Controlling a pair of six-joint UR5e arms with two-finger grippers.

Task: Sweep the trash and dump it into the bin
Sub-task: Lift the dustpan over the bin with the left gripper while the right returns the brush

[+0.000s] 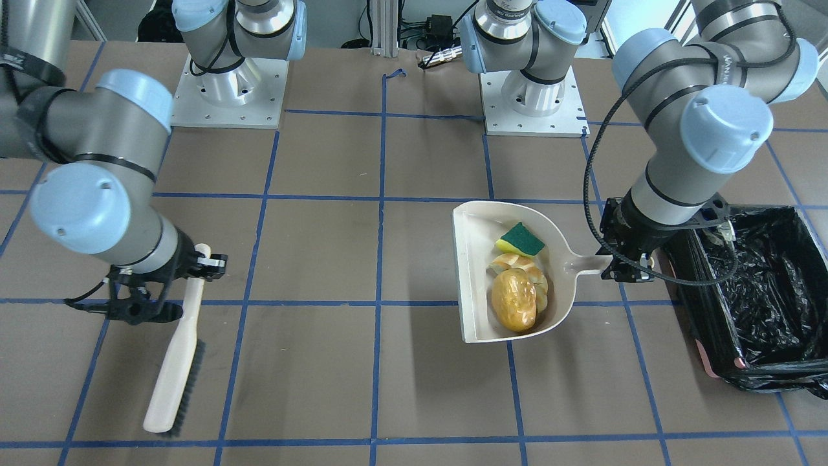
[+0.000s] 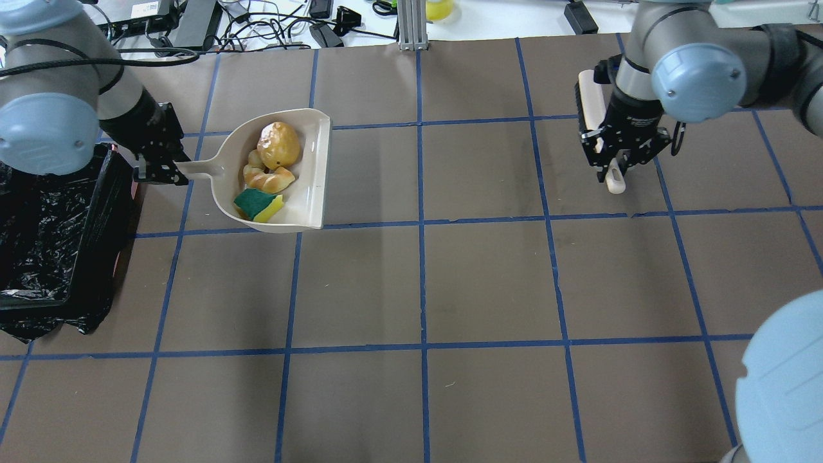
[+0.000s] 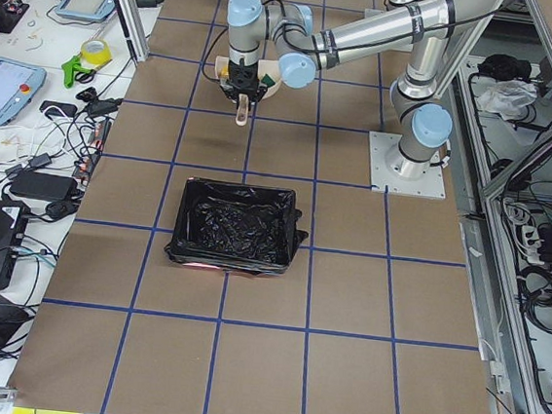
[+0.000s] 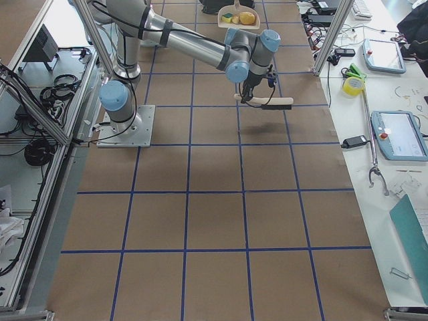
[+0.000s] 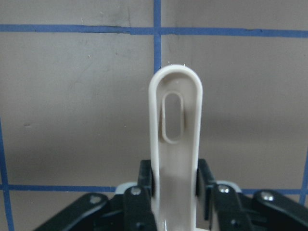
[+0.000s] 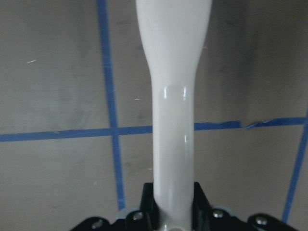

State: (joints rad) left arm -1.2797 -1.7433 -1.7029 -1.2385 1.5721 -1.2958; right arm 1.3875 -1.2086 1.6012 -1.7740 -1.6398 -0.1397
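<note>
The trash point(image 1: 517, 285) is all lying in the beige dustpan point(image 1: 472, 259): a yellow-brown potato-shaped lump point(image 1: 514, 303) at one end, a green-and-yellow sponge point(image 1: 522, 238) at the other, and a golden croissant point(image 1: 511, 262) between them, touching the lump; all three sit toward the curved back wall, away from the pan's straight open lip.

The pan's short handle points at the bin point(image 1: 711, 323), and the left gripper point(image 1: 624, 265) has it clamped by the end; on the left wrist camera the black fingers point(image 5: 145, 178) press against both sides of the handle, its slotted tip sticking out past them. The pan looks to be held well above the table point(image 1: 323, 259), casting a shadow on it; it is near the bin but not over it, with the gripper right at the bin's near wall. The bin is lined with a crinkled black bag, a pinkish corner showing below.

Well apart, on the other side of the table, the right gripper point(image 1: 204, 265) is closed on the upper handle of a beige brush point(image 1: 174, 369) with dark bristles; on the right wrist camera its fingers point(image 6: 148, 197) pinch the handle from both sides. The brush hangs tilted over the blue tape lines point(image 1: 381, 259).
</note>
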